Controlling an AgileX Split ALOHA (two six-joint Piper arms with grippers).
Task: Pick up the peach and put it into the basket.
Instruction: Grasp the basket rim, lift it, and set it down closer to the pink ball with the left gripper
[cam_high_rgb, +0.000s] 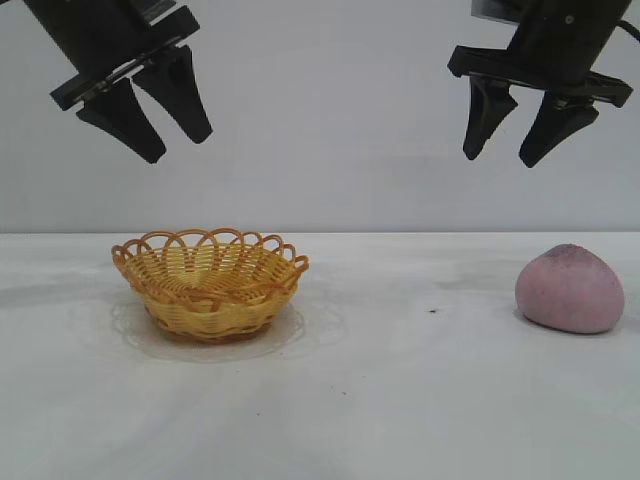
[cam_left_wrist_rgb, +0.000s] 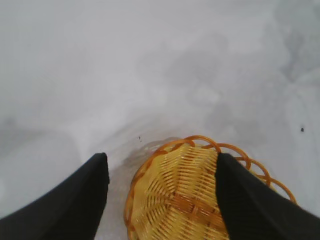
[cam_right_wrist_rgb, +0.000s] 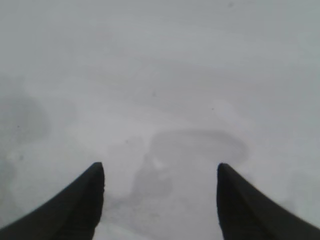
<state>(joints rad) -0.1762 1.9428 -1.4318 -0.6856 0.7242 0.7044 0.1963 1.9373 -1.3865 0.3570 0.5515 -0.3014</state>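
Exterior view: both grippers, left gripper and right gripper, hang with fingers released, since the peach sits untouched near the counter's right edge, well apart from the basket.

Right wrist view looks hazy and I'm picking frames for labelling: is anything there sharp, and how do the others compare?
Right wrist view: only soft, grey table with faint smudgy shadows. Left wrist view: basket weave readable, table beyond washed out. Exterior view: even light, peach and basket clear, soft shadows beneath.
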